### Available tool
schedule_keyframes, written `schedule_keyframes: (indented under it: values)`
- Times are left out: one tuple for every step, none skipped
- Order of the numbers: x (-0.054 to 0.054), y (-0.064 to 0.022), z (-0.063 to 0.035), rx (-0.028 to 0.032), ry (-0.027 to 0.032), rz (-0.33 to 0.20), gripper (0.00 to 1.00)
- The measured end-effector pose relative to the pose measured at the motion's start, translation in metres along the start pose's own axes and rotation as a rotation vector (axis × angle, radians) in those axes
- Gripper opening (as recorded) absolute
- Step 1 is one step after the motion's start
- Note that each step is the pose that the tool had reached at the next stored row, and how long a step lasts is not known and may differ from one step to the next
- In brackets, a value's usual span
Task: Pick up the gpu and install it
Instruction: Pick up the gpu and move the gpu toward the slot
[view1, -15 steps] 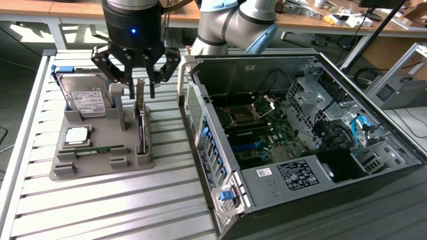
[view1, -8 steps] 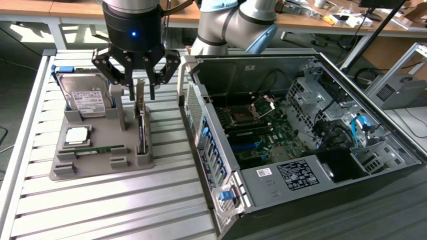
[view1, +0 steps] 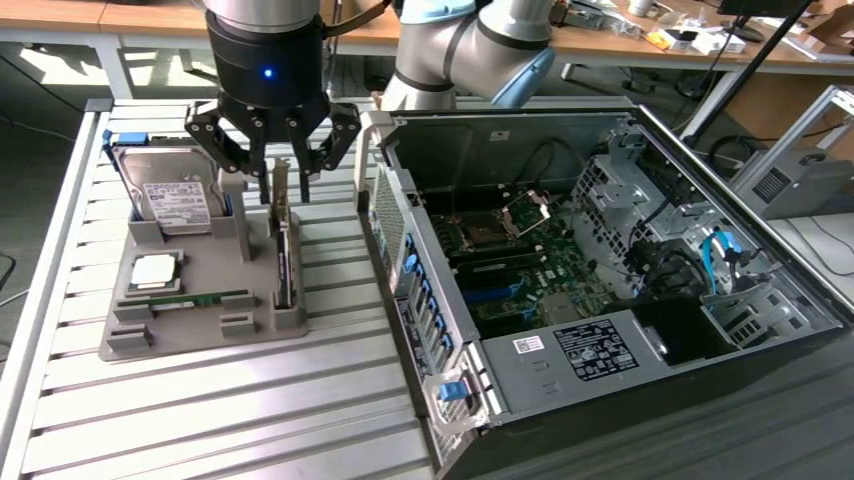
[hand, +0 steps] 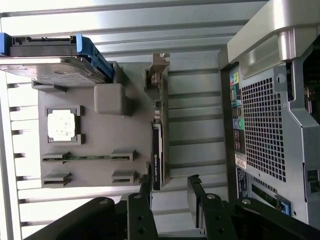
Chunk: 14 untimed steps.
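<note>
The gpu (view1: 283, 255) (hand: 157, 135), a thin dark circuit card with a narrow silvery metal bracket at one end, stands on its long edge in a slot along one side of a flat grey plastic parts tray (view1: 200, 335) (hand: 115, 130), the side nearest the computer case. Directly above it hangs the black two-fingered gripper (view1: 276, 190) (hand: 170, 187), jaws part open and grasping nothing. In the wrist view one end of the card sits between the two fingers (hand: 146, 187), closer to one of them; whether either finger touches the card cannot be told. On the same tray, away from the card, are a boxy silver hard drive with a white label in a blue carrier (view1: 167, 195) (hand: 50, 60), a square silvery processor chip (view1: 154, 270) (hand: 62, 124) and a narrow green memory stick (view1: 198, 298) (hand: 87, 156). The tray rests on a pale slatted metal table (view1: 200, 420) (hand: 195, 100). Just beside it, at the exterior view's right, an opened grey desktop computer case (view1: 441, 330) (hand: 265, 125) lies on its side with its motherboard exposed.
</note>
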<state>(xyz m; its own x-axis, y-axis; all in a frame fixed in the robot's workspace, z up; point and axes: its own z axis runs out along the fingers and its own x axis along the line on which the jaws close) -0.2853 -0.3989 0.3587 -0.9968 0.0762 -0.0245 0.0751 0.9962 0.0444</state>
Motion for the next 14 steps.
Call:
schedule_keyframes:
  values:
    - [0.0,0.0,0.0005,0.0,0.0,0.0,0.42]
    - [0.0,0.0,0.0008,0.0001,0.0001,0.0,0.42]
    - [0.0,-0.0001,0.0012,0.0002,0.0002,0.0,0.42]
    - [0.0001,-0.0001,0.0014,0.0001,0.0002,0.0,0.42]
    - [0.0001,-0.0001,0.0017,0.0001,0.0001,0.0,0.42]
    - [0.0001,-0.0001,0.0019,0.0001,0.0001,0.0,0.42]
    - [0.0001,-0.0001,0.0022,0.0001,0.0001,0.0,0.42]
    - [0.0001,-0.0001,0.0024,0.0001,0.0001,0.0,0.42]
    - [0.0001,-0.0001,0.0027,0.0001,0.0001,0.0,0.42]
    - [0.0001,-0.0001,0.0029,0.0001,0.0001,0.0,0.42]
    - [0.0001,-0.0002,0.0031,0.0001,0.0001,0.0,0.42]
    - [0.0001,-0.0002,0.0034,0.0001,0.0001,0.0,0.42]
    - [0.0001,-0.0002,0.0035,0.0001,0.0001,0.0,0.42]
    - [0.0001,-0.0002,0.004,0.0,0.0,0.0,0.42]
